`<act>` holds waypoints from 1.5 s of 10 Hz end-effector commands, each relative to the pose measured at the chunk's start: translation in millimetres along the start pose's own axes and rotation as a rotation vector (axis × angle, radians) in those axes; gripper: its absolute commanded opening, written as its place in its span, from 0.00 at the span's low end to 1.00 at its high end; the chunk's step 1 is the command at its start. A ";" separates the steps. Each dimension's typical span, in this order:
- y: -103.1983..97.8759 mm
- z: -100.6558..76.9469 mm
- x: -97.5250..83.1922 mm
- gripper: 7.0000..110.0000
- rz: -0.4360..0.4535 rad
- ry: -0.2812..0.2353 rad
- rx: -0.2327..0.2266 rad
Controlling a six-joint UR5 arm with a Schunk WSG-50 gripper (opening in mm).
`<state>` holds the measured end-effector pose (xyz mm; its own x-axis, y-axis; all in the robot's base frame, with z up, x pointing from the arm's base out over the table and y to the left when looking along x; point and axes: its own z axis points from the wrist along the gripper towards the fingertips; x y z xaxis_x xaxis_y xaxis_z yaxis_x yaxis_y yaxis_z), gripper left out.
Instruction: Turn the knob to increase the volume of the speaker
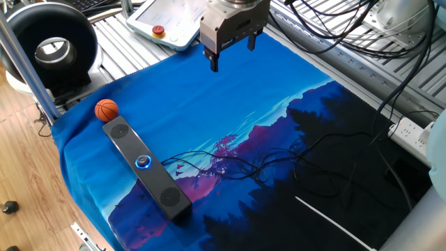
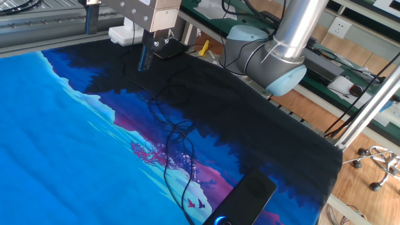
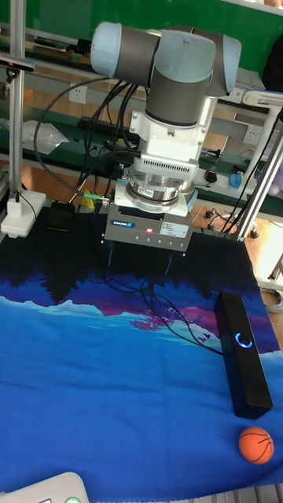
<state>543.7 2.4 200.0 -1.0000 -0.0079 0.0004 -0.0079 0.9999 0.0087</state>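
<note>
The speaker [image 1: 146,167] is a long black bar lying diagonally near the left front edge of the blue cloth. Midway along its top sits the knob [image 1: 143,162], ringed in blue light. In the tall fixed view the speaker [image 3: 244,354] lies at the right, its knob [image 3: 244,339] glowing. Only one end of the speaker [image 2: 247,197] shows at the bottom of the other fixed view. My gripper [image 1: 233,54] hangs open above the far side of the cloth, well away from the speaker, with nothing between its fingers. The gripper [image 3: 139,259] also shows in the tall view.
A small orange ball [image 1: 106,109] rests by the speaker's far end. A thin black cable [image 1: 237,164] trails across the cloth from the speaker. A big black ring-shaped device [image 1: 52,49] stands off the cloth at far left, and a teach pendant [image 1: 171,21] lies behind the gripper.
</note>
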 end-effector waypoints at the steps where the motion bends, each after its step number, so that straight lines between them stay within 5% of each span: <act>1: 2.2 0.0 0.1 0.99 0.000 0.000 0.000; 2: 27.7 -0.7 0.3 0.00 0.074 0.005 -0.101; 11: 30.8 1.0 1.2 0.00 0.079 0.007 -0.096; 15: 31.4 2.5 10.1 0.00 0.016 0.027 -0.054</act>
<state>537.3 30.3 197.0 -0.9990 0.0379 0.0223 0.0394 0.9967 0.0714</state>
